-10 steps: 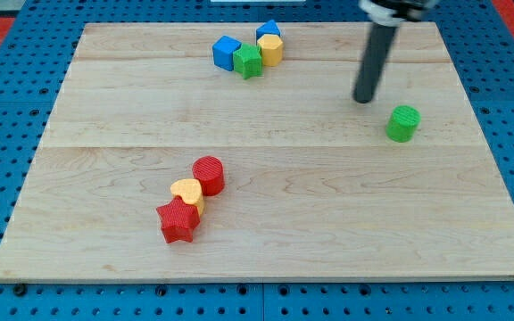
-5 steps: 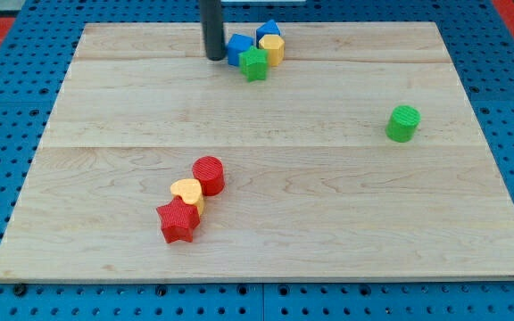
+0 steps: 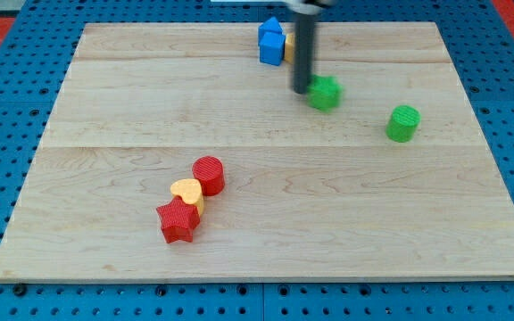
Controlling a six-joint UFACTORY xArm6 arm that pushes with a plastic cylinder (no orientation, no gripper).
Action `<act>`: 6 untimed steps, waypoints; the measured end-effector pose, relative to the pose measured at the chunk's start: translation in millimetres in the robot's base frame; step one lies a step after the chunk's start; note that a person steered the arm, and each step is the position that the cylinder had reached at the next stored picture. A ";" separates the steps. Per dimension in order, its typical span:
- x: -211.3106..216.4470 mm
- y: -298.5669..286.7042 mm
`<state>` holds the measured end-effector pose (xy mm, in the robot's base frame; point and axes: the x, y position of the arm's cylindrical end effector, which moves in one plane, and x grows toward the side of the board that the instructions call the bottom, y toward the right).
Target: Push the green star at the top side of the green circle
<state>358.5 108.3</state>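
The green star (image 3: 326,93) lies on the wooden board (image 3: 266,259), up and to the left of the green circle (image 3: 403,123), with a gap between them. My tip (image 3: 302,89) touches the star's left side; the dark rod rises from there to the view's top. The star looks slightly blurred.
Two blue blocks (image 3: 270,43) sit stacked in view near the board's top edge, with a yellow block (image 3: 288,49) partly hidden behind the rod. A red circle (image 3: 209,174), a yellow heart (image 3: 187,193) and a red star (image 3: 178,220) cluster at the lower left.
My tip swept from the blue blocks' left side down and right, pushing the green star out of the top cluster toward the green circle. The blue blocks shifted right slightly.
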 end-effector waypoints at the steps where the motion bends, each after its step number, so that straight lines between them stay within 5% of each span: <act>1: 6.2 80.2; 3: -8.3 11.3; 6: -38.4 21.6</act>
